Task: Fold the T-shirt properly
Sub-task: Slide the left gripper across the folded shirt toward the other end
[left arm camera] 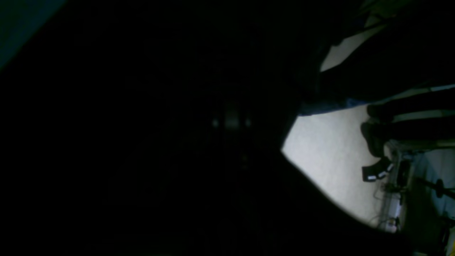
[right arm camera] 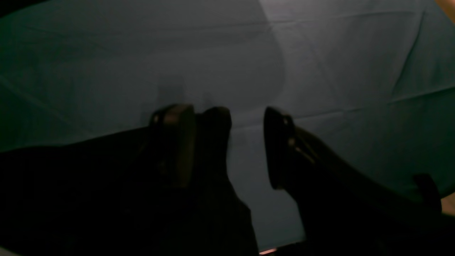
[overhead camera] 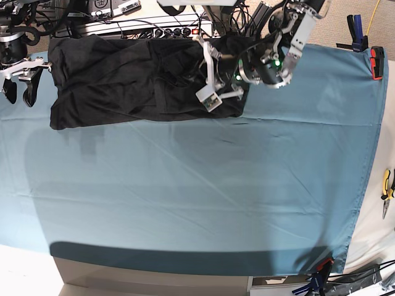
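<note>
Teal table cloth (overhead camera: 203, 185) clamped over table; black T-shirt (overhead camera: 123, 77) lies along far edge. Left gripper (overhead camera: 213, 92) closed on T-shirt, right gripper (overhead camera: 18, 86) spread wide, holding nothing.

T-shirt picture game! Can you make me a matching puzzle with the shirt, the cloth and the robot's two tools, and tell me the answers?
Things:
1. T-shirt
2. table cloth
3. left tool
4. right tool

Descriptions:
A. teal, spread flat over the table
B. open, at the table's far left edge in the base view
C. black, lying along the far side of the table
D. shut, raised over the shirt's right part in the base view

Pairs: 1-C, 2-A, 3-D, 4-B
</note>
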